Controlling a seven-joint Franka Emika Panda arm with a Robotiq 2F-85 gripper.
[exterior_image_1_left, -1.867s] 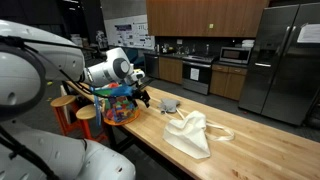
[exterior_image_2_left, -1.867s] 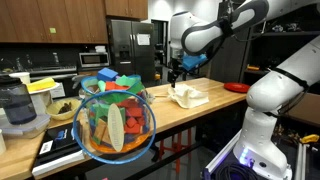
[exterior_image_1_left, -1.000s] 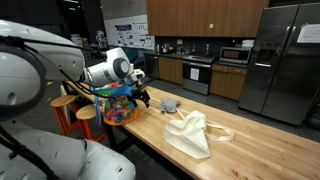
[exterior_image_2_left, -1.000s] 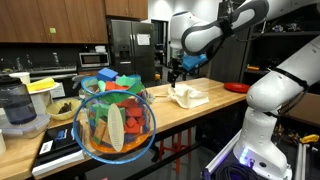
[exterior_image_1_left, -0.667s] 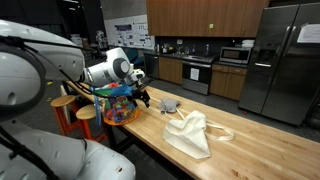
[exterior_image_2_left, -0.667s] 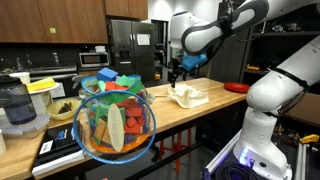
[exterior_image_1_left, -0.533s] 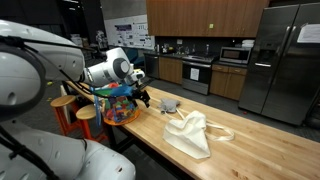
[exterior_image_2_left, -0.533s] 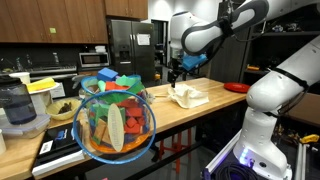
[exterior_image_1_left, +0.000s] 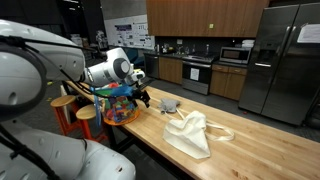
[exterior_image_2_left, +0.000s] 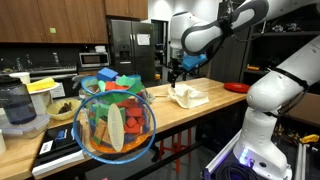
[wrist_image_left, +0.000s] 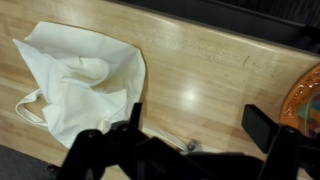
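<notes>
My gripper (exterior_image_1_left: 146, 97) hangs open over a long wooden table (exterior_image_1_left: 245, 155), with nothing between its fingers. In the wrist view the gripper (wrist_image_left: 198, 125) has bare wood under it, its two dark fingers (wrist_image_left: 262, 128) standing wide apart. A cream cloth bag (wrist_image_left: 80, 85) lies crumpled off to one side, and shows in both exterior views (exterior_image_1_left: 190, 132) (exterior_image_2_left: 190, 96). A small grey object (exterior_image_1_left: 170, 103) rests on the table between gripper and bag. A clear bowl of colourful toys (exterior_image_1_left: 118, 108) (exterior_image_2_left: 115, 120) stands close beside the gripper (exterior_image_2_left: 178, 72).
Two wooden stools (exterior_image_1_left: 70, 108) stand by the table's end. A red plate (exterior_image_2_left: 236, 87) lies at the table's far end. A blender jar (exterior_image_2_left: 18, 105) and a dish (exterior_image_2_left: 62, 108) sit on the counter. The orange bowl rim (wrist_image_left: 305, 100) edges the wrist view.
</notes>
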